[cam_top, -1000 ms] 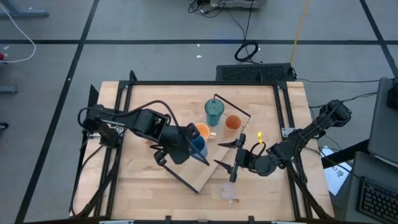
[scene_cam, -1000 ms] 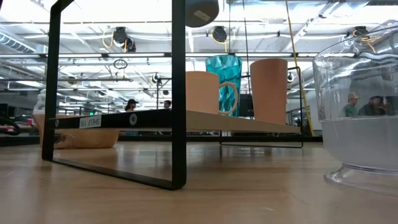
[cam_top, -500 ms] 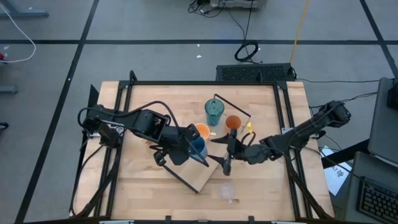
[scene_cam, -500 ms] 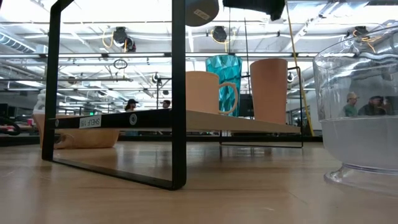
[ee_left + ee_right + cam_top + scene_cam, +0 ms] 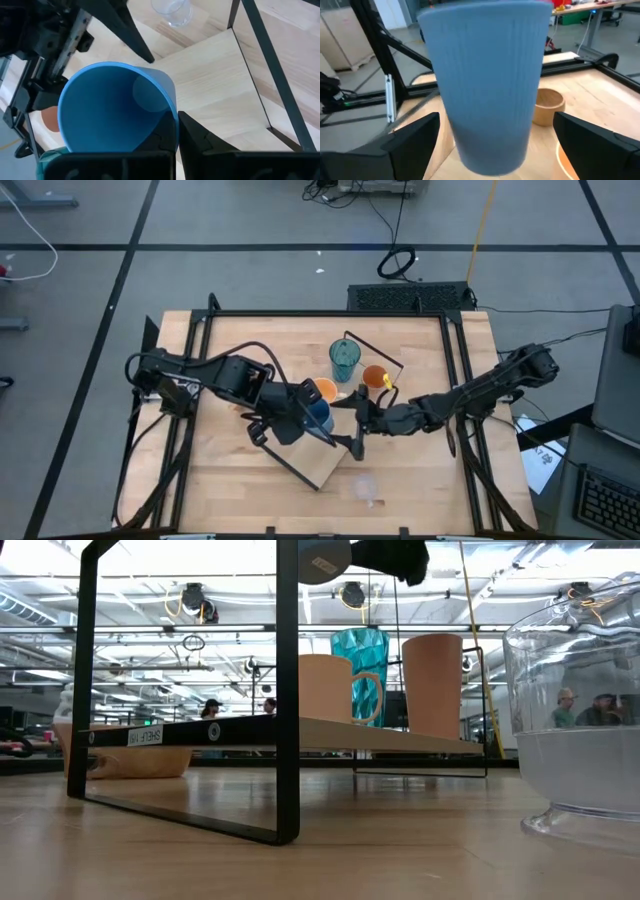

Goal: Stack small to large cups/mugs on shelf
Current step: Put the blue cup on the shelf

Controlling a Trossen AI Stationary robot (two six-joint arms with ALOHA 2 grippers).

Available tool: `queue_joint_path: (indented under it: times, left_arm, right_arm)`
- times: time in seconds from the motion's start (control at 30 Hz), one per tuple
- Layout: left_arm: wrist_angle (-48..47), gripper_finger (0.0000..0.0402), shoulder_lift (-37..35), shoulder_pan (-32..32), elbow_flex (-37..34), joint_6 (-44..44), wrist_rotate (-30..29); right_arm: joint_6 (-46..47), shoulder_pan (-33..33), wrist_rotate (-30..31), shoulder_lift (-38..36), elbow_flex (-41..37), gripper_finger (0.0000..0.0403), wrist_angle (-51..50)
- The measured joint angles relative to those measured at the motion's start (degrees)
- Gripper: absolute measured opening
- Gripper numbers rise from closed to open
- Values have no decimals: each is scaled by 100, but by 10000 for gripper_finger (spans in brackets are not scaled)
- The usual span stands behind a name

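Over the shelf (image 5: 330, 455) near its middle, I have the small blue cup (image 5: 319, 414) pinched in the left gripper (image 5: 308, 416), mouth up, long axis roughly vertical. My right gripper (image 5: 357, 420) stands wide open, one finger either side of it (not touching). Wooden table (image 5: 220, 470), grey floor beyond.

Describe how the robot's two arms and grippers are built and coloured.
Both arms are dark, jointed links with black cables looping along them. The left gripper and right gripper each end in two long, tapering black fingers; silvery metal brackets with screws show behind the fingers in the left wrist view.
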Motion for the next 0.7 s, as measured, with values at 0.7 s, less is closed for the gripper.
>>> queue_joint_path:
  times: [0.7]
  left_arm:
    - [128,3,-4,2,0,107,-9]
  right_arm:
    - [-351,-374,-605,404,2,371,704]
